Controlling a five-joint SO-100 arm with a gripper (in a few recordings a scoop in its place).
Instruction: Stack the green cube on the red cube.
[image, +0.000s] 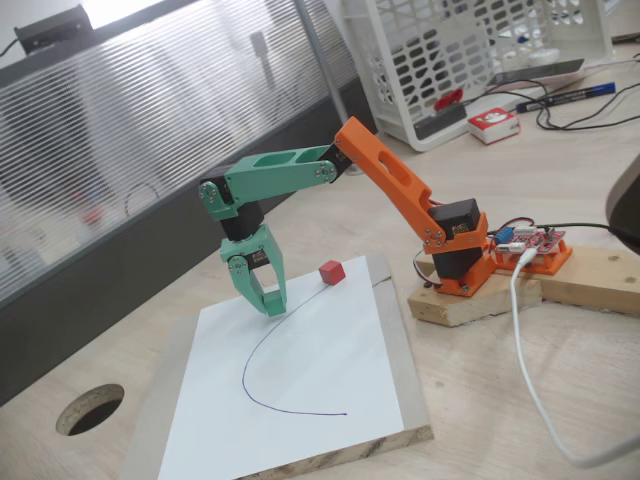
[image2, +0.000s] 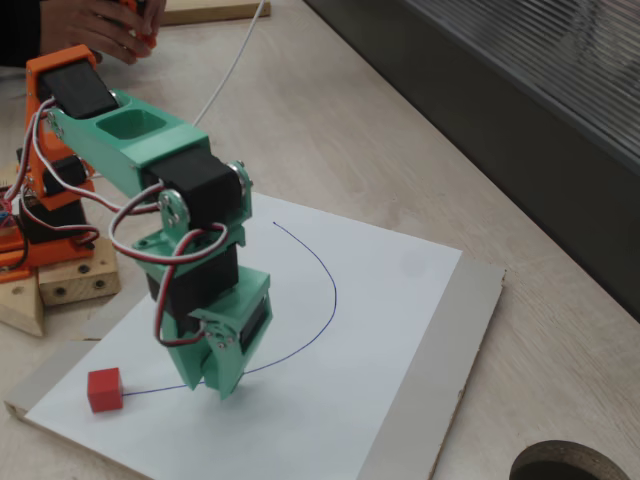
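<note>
The red cube (image: 332, 272) sits on the white paper (image: 310, 380), to the right of my green gripper (image: 268, 308) in a fixed view. From the other side, the red cube (image2: 104, 389) lies near the paper's corner, a little left of the gripper (image2: 224, 388). The gripper points straight down, with its tip at the paper beside the drawn blue arc (image2: 325, 300). Its fingers are partly open and the green cube shows between them.
The paper lies on a pale board (image: 415, 400). The arm's orange base stands on a wooden block (image: 500, 295), and a white cable (image: 530, 380) runs past it. A round hole (image: 90, 408) is cut in the table. A white basket (image: 470, 60) and a red-and-white box (image: 493, 124) stand further back.
</note>
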